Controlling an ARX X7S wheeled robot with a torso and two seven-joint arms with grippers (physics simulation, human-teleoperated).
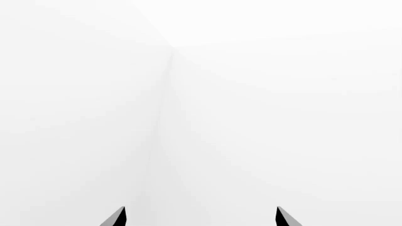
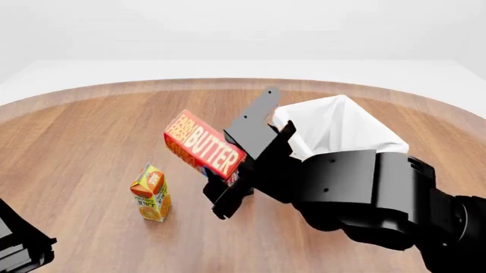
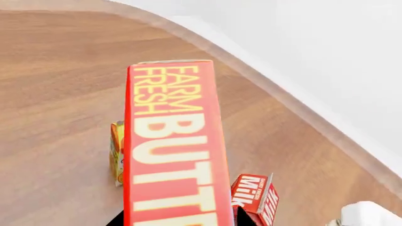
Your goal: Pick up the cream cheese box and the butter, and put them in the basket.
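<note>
We have the butter [image 2: 204, 144] clamped in the right gripper [image 2: 239, 165], lifted clear of the wooden table [image 2: 83, 148] and tilted, lettered face up toward the head camera. In the right wrist view the box [image 3: 172, 146] fills the centre, with the dark fingertips just showing at either side of its near end, so the hold is at one end and the rest of the box cantilevers out.

The basket [image 2: 342, 128] sits just behind and to the right of the gripper, its white liner open; the right arm hides its near side. We see no cream cheese box in any view; it's probably hidden behind the arm, but we can't confirm.

The left gripper [image 1: 199, 217] is parked off the table, facing blank wall, with its two tips well apart and nothing between them.

Step in hand, as we read it: carry the butter over the basket and drop it in.
- Swing right and back, and keep the height until the free end clears the liner rim.
- The free end could catch the cloth, so bring the box level or nose-down over the opening before lowering.
- Release low inside, not from height, since the end grip could let the box pivot.
- Mind the orange juice carton [image 2: 150, 193] and the milk carton [image 3: 254, 197] standing below the held box; don't dip on the way across.
</note>
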